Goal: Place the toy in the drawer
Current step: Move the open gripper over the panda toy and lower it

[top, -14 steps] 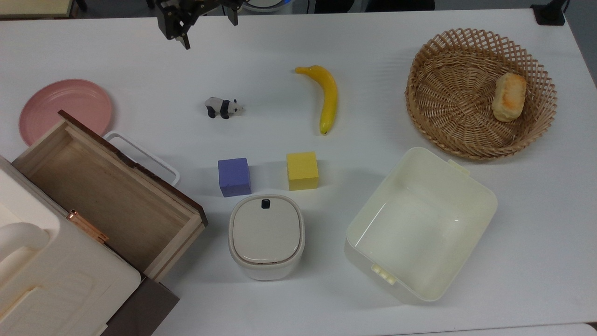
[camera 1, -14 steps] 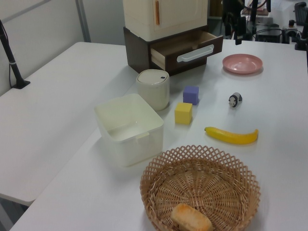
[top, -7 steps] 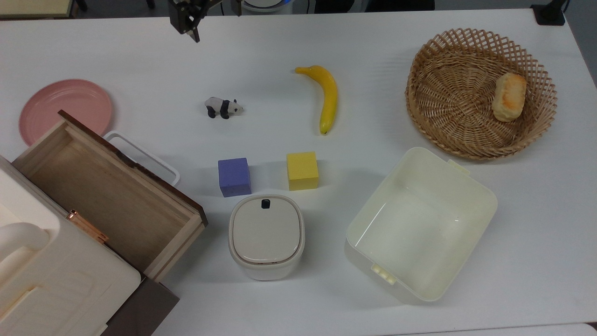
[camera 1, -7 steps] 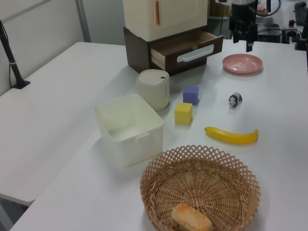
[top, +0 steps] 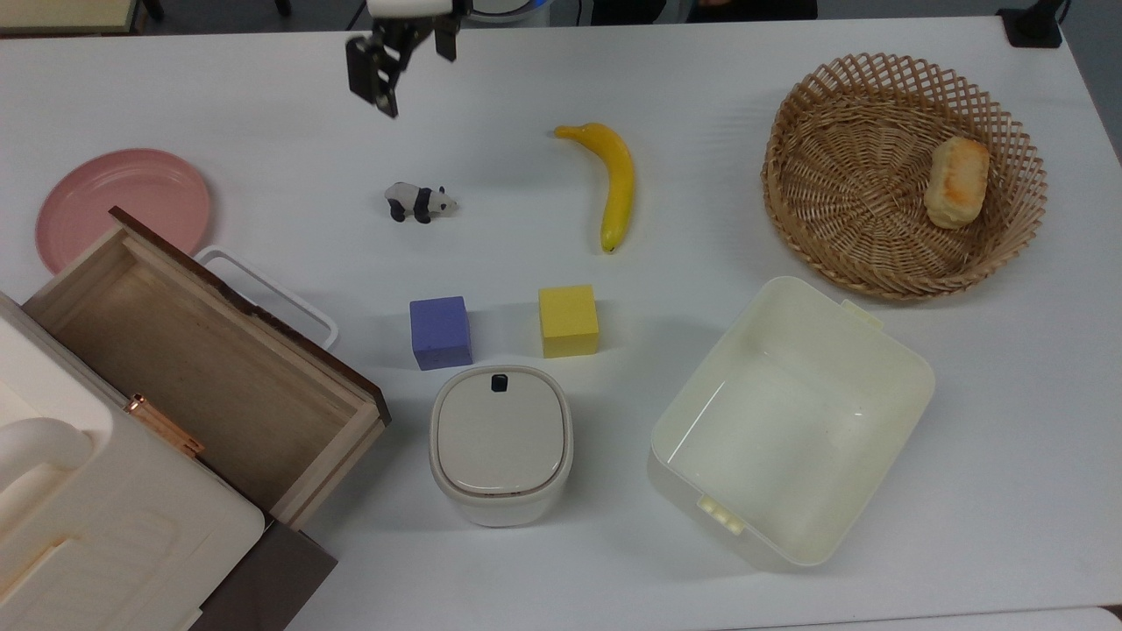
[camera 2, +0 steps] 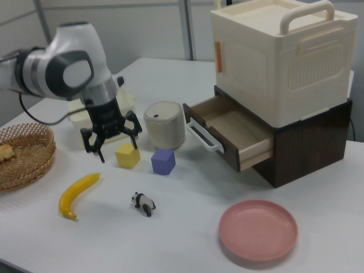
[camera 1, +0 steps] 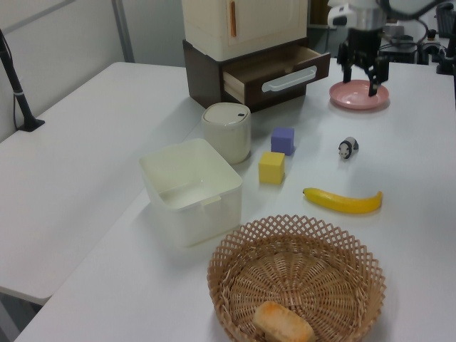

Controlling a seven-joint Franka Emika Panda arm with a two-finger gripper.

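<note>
Toy (top: 421,202): tiny panda, probably hard, light, slippery; pinch across its flanks. Gripper (top: 405,60) hangs above, fingers spread, empty. Drawer (top: 188,368) open.

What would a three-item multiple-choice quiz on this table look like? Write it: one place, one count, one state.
1. The bread roll lies in:
A. the wicker basket
B. the cream bin
C. the pink plate

2. Foam cubes on the table:
A. one
B. two
C. three

3. The drawer is:
A. shut
B. pulled out, empty
C. pulled out, holding the toy

Key: 1 A, the roll rests inside the basket. 2 B, a purple cube and a yellow cube. 3 B, its wooden floor is bare; the toy stands on the table, below the open gripper.
</note>
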